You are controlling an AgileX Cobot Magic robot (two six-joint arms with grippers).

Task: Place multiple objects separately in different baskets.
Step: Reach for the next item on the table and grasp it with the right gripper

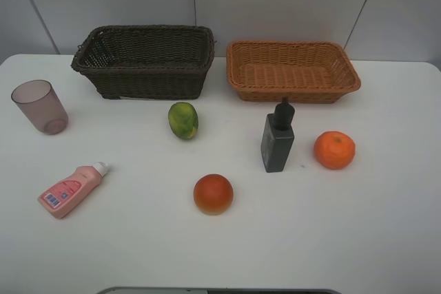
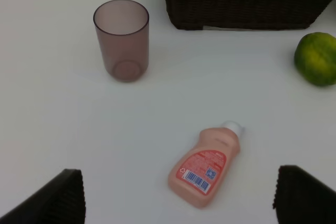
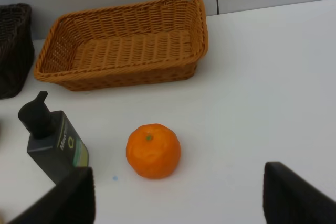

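Since all six objects lie loose on the surface (image 1: 138,253), step: first pick, not begun.
Left hand (image 2: 179,182): spread wide, empty, above the pink bottle (image 2: 205,166).
Pink bottle: on its side near the surface's left edge, white cap rearward, label up.
Next move: probably descend, pinch its body, carry it to the dark brown basket (image 1: 145,80).
Right hand (image 3: 178,182): spread, empty, near the tangerine (image 3: 153,150).

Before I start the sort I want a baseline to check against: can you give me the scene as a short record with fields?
Baskets: dark brown basket back left, light orange-tan basket back right, side by side, nothing seen in either
Upright: mauve cup, dark grey pump bottle
Lying down: pink bottle
Loose fruit: green-yellow fruit, red-orange fruit, tangerine
Grippers: left gripper and right gripper both open, holding nothing
Sorted so far: none
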